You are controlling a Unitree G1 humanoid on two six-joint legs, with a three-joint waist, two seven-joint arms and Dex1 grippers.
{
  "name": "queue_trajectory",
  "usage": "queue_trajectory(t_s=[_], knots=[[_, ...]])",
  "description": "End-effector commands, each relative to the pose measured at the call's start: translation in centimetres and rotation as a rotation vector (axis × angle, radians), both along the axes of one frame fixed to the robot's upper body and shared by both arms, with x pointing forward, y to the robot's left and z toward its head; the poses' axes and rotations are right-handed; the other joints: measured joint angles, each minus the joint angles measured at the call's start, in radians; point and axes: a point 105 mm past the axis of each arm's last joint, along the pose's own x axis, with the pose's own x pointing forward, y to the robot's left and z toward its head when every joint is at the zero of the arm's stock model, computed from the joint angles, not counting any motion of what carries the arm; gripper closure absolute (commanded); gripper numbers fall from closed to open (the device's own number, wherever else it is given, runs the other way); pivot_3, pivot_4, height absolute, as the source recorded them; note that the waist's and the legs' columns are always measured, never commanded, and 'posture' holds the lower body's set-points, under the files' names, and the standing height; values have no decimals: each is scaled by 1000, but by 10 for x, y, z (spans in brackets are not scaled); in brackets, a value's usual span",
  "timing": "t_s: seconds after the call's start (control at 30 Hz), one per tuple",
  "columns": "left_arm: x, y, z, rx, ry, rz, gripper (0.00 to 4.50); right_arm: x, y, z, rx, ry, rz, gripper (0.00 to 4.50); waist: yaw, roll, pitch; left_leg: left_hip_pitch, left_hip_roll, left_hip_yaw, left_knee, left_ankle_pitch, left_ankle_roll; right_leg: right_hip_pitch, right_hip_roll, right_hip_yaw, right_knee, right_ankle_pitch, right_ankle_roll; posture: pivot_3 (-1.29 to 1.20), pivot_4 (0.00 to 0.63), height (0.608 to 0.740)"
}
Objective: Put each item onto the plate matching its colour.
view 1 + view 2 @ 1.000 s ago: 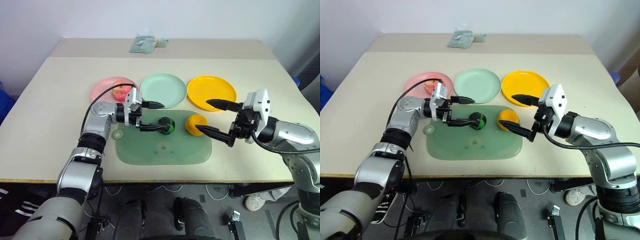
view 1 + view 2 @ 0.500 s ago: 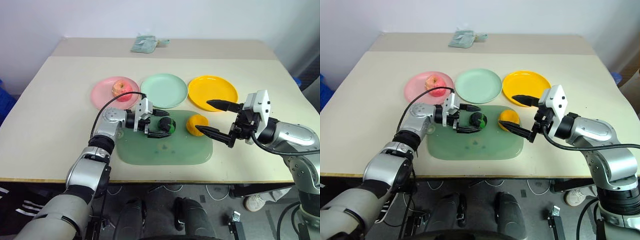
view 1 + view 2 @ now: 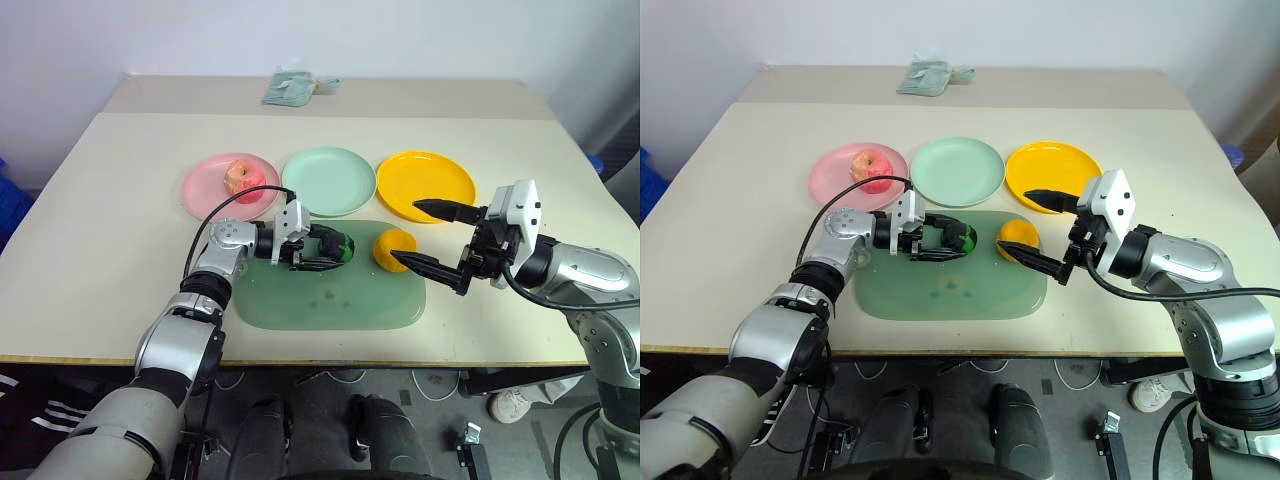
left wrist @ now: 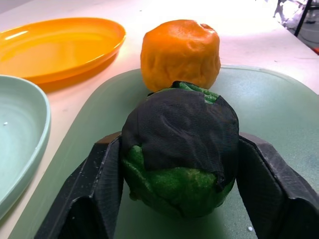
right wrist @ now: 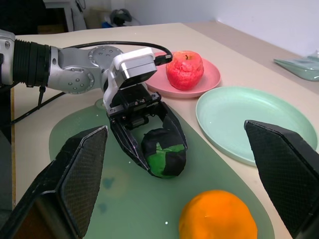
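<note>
The tabletop [image 3: 120, 200] carries a large green mat [image 3: 330, 300], on which the left hand [image 3: 318, 248] rests. Beyond that hand stand three plates in a row: the pink plate [image 3: 205, 185] with the pink-red apple [image 3: 240, 177] already on it, the bare mint green plate [image 3: 330, 180] directly behind the hand, and the yellow plate [image 3: 425, 185] off toward the right hand [image 3: 425, 236].

The left hand has its two black fingers closed against either side of the dark green lumpy ball [image 4: 180, 154], which sits on the mat. The orange-yellow fruit [image 3: 392, 248] lies just past the ball, close beside it, between the two hands. The right hand hangs with its fingers spread wide, holding nothing, one finger over the yellow plate's near edge and one beside the orange fruit.

The ball is rounded and lumpy, so I judge the grip could slip on lifting, letting it roll into the orange fruit or off the mat. A low carry could also clip the mint plate's rim.
</note>
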Motion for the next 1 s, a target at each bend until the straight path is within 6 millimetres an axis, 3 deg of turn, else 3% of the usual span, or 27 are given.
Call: queue_trajectory(t_s=[0.03, 0.37, 0.53, 0.77, 0.9, 1.0], knots=[[6, 0, 15, -39, -40, 18, 1339, -3, 0, 16, -1, -79, 6, 0, 0, 0, 0, 0, 0, 0, 0, 0, 0, 0, 0, 0, 0, 0, 0, 0, 150, 740], [8, -1, 28, -125, -38, 36, 1339, -2, 0, 16, 0, -84, 4, 0, 0, 0, 0, 0, 0, 0, 0, 0, 0, 0, 0, 0, 0, 0, 0, 0, 150, 740], [26, 2, 56, -253, -87, 162, 1339, 1, 0, 18, 6, -101, -10, 0, 0, 0, 0, 0, 0, 0, 0, 0, 0, 0, 0, 0, 0, 0, 0, 0, 150, 740], [69, 18, 88, -332, -148, 526, 1339, 33, -11, 25, 26, -166, -195, 0, 0, 0, 0, 0, 0, 0, 0, 0, 0, 0, 0, 0, 0, 0, 0, 0, 150, 740], [81, 18, 89, -315, -125, 637, 1339, 56, -21, 31, 40, -214, -338, 0, -1, 0, 0, 0, 0, 0, -1, 0, 0, 0, 0, 0, 0, 0, 1, 0, 150, 740], [85, 13, 87, -296, -124, 679, 1339, 61, -20, 35, 52, -228, -351, 0, 1, 0, 0, 0, 0, 1, 0, 0, 0, 0, 0, 0, 0, 0, 1, 0, 150, 740]])
